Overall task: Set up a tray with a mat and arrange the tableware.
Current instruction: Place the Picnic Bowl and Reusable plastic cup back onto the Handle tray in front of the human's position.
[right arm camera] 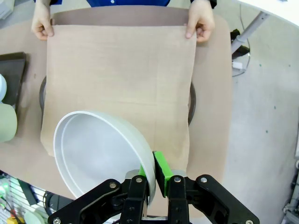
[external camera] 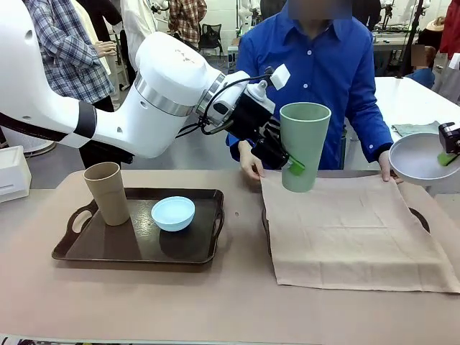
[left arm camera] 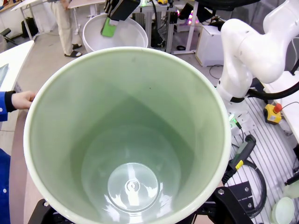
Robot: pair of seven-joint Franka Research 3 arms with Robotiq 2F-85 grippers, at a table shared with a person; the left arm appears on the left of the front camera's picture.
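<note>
The left tool [external camera: 293,164] grasps the pale green cup [external camera: 305,140] above the mat [external camera: 352,230]; the right tool [right arm camera: 158,175] pinches the rim of the white bowl [right arm camera: 98,154].

1. A tan tall tapered cup [external camera: 106,192] stands upright at the left end of the dark brown handled tray [external camera: 108,246].
2. A light blue small round bowl [external camera: 173,213] sits beside it, mouth up.
3. A pale green tall tapered cup [external camera: 305,144] is held upright above the beige cloth mat [external camera: 352,237].
4. A white round bowl [external camera: 420,159] is held tilted in the air at the right.
</note>
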